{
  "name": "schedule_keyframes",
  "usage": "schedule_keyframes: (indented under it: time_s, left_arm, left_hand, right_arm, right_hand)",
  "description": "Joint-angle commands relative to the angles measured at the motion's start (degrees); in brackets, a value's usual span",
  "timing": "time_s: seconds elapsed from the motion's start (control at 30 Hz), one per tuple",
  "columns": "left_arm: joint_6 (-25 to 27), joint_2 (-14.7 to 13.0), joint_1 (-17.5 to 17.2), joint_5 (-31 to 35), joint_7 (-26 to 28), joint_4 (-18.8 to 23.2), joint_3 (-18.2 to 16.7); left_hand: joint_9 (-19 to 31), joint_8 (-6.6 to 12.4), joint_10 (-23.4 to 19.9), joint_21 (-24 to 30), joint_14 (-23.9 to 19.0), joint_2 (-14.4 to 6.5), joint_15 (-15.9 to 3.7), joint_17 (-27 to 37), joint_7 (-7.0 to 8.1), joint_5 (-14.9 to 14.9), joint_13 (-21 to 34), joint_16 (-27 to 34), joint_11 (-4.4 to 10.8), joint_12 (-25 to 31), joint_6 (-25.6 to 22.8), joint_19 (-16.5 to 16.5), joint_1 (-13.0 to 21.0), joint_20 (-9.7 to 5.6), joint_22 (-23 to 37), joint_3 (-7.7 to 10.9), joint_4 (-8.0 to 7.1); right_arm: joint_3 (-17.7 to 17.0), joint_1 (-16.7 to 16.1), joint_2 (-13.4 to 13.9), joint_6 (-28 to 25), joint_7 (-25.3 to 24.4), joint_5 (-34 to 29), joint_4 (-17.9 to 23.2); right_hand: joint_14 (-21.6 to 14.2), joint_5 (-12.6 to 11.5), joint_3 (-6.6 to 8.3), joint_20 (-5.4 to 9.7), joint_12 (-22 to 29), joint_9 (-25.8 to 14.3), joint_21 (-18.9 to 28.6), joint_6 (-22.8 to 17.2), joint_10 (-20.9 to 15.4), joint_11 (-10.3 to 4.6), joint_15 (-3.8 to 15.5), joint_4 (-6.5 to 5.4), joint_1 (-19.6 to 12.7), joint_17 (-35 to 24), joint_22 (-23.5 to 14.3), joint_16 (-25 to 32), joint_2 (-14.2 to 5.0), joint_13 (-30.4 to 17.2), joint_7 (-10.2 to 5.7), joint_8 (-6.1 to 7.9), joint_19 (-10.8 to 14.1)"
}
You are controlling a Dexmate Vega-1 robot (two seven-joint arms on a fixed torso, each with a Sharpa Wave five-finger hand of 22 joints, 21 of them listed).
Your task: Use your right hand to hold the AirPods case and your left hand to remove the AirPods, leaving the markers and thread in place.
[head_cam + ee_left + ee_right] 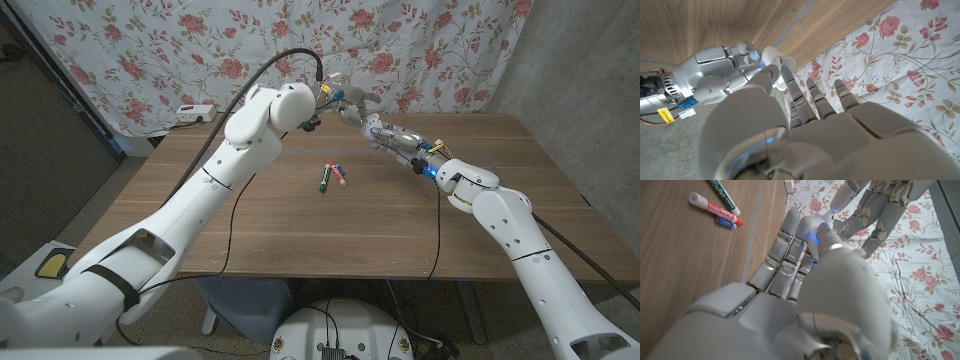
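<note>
Floral cloth (150,50) w/ pink roses hung across the back, grey wall (570,50) at 2 o'clock. Wooden table (300,240) in front, seen from the head cam.

Both arms raised and meeting at 12 o'clock, over the table's far edge. Right hand (390,135) coming in from 3 o'clock, fingers closed round the AirPods case (771,54): white, rounded, held up off the table and mostly hidden by fingers. Blue light glowing on that hand just beside the case. Left hand (338,97) coming in from 10 o'clock, fingers spread and reaching down onto the case, tips touching or nrly touching it. Cannot tell whether anything is pinched between them; earbuds not made out.

Near table centre, well apart from both hands: green marker (323,181), red-and-white marker (341,177) just beside it, and a small blue item (335,167) by their far ends, poss. the thread, too small to say. Both markers lying flat, angled in a V. Pale lettering on the green barrel and on the red label in the right wrist cam, too small to read.

Yellow tag (665,115) w/ black print and blue label (687,103) on the right forearm, text illegible. White box (190,113) at 10 o'clock, on the table's far left corner.
</note>
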State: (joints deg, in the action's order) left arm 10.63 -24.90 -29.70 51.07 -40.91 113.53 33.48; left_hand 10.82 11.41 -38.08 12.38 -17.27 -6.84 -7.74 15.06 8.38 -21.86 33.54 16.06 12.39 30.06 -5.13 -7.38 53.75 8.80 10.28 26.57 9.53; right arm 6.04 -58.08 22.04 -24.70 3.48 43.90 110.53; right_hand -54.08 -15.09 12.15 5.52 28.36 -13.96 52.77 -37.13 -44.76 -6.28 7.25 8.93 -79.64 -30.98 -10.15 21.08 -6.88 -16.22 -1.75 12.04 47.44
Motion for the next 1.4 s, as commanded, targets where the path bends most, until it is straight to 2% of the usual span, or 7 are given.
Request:
schedule_keyframes:
  time_s: [0.03, 0.4, 0.53, 0.6, 0.8, 1.3, 1.4]
  left_arm:
    - [-0.4, -0.7, -0.4, 0.4, -0.4, 0.2, 0.0]
    - [-0.3, -0.5, -1.0, -0.9, -0.1, 0.2, -0.7]
    - [-0.7, -0.5, -1.5, -1.4, 1.2, 0.2, -1.0]
    - [-1.0, -0.5, -1.7, -1.6, 1.7, 0.2, -1.1]
    - [-1.6, -0.7, -1.8, -2.1, 2.3, 0.1, -1.2]
    - [-0.8, -0.4, -1.5, -1.8, 2.4, -0.2, -0.5]
    - [-1.8, -0.5, -2.1, -2.4, 4.3, -0.3, -0.9]
  left_hand:
    - [0.0, -0.30, 3.4, -0.4, 1.8, 2.3, 1.10, -0.1, 0.60, 1.3, -1.1, -1.2, -0.21, -2.0, 0.2, 0.3, -2.2, 0.26, 0.2, -1.90, -0.85]
    - [0.0, -0.32, 4.1, -0.5, 2.3, 2.6, 1.35, -0.5, 0.55, 2.1, -1.8, -1.6, -0.25, -2.9, 0.7, 0.6, -2.7, 0.43, 0.2, -2.37, -0.90]
    - [0.0, -0.22, 1.5, -0.5, 1.0, 2.1, 0.91, -0.6, 0.49, 2.5, -1.8, -1.2, -0.69, -2.0, 0.7, 0.6, -2.7, 0.45, 0.3, -2.32, -0.84]
    - [0.0, 0.19, 0.4, -0.4, -0.1, 1.3, -0.05, -0.6, 0.64, 2.7, -1.7, -0.8, -0.39, -1.5, -0.3, 0.3, -1.8, 0.37, 0.3, -1.83, -0.39]
    - [0.0, 0.67, -1.7, -0.2, -1.4, 0.2, -0.60, -0.6, 1.04, 2.9, -1.6, -0.4, -0.17, -0.5, -2.0, -0.5, 0.0, 0.19, 0.2, -1.21, 0.31]
    - [0.0, 0.89, -2.9, -0.1, -1.9, 0.2, -0.89, -0.6, 1.21, 3.2, -1.4, -0.2, 0.02, 0.1, -3.2, -0.8, 0.5, -0.03, 0.2, -1.50, 0.27]
    - [0.0, 0.65, -2.1, -0.2, -1.3, 0.8, -0.56, -0.5, 1.09, 3.5, -1.4, -0.4, -0.01, -0.2, -3.0, -0.7, -0.3, -0.14, 0.2, -2.11, -0.13]
  right_arm:
    - [-0.1, -0.2, 0.1, 0.1, -0.2, 0.1, 0.4]
    - [-0.3, -0.5, 0.2, -0.1, -0.4, 0.5, 0.9]
    - [-0.3, -0.6, 0.3, -0.4, -0.6, 0.5, 1.1]
    - [-0.4, -0.7, 0.3, -0.3, -0.7, 0.5, 1.1]
    - [-0.4, -0.7, 0.4, -0.3, -0.6, 0.6, 1.3]
    - [-0.8, -0.8, 0.7, -0.5, -0.4, 0.9, 1.0]
    - [-0.9, -0.7, 0.8, -0.4, -0.3, 0.9, 0.9]
  right_hand:
    - [-0.3, -0.3, -0.17, 5.12, 2.7, -0.3, 0.3, 0.0, -1.9, -1.34, 6.35, -0.04, -0.2, -0.1, -0.1, -0.1, -0.43, -5.7, 0.01, -0.27, -0.2]
    - [-0.3, -0.3, -0.17, 5.09, 2.6, -0.3, 0.5, -0.1, -1.9, -1.49, 6.35, -0.06, -0.2, -0.2, -0.1, -0.1, -0.43, -5.7, -0.01, -0.25, -0.4]
    - [-0.3, -0.2, -0.17, 5.10, 2.7, -0.3, 0.6, -0.1, -1.9, -1.63, 6.35, -0.05, -0.2, -0.2, -0.1, -0.1, -0.40, -5.8, -0.01, -0.25, -0.4]
    - [-0.3, -0.2, -0.17, 5.09, 2.6, -0.3, 0.7, -0.1, -2.0, -1.61, 6.36, -0.04, -0.3, -0.2, -0.1, -0.1, -0.38, -5.8, -0.05, -0.25, -0.5]
    - [-0.4, -0.3, -0.14, 5.10, 2.6, -0.3, 0.8, 0.0, -2.0, -1.53, 6.33, -0.06, -0.3, -0.2, -0.1, -0.2, -0.45, -5.8, -0.16, -0.26, -0.5]
    - [-0.3, -0.2, -0.13, 5.08, 2.5, -0.3, 1.1, 0.0, -1.9, -1.54, 6.35, -0.04, -0.3, -0.3, -0.1, -0.2, -0.40, -5.8, -0.11, -0.26, -0.8]
    - [-0.3, -0.2, -0.13, 5.07, 2.5, -0.3, 1.2, 0.0, -1.9, -1.53, 6.34, -0.04, -0.3, -0.3, -0.1, -0.2, -0.41, -5.8, -0.11, -0.27, -0.8]
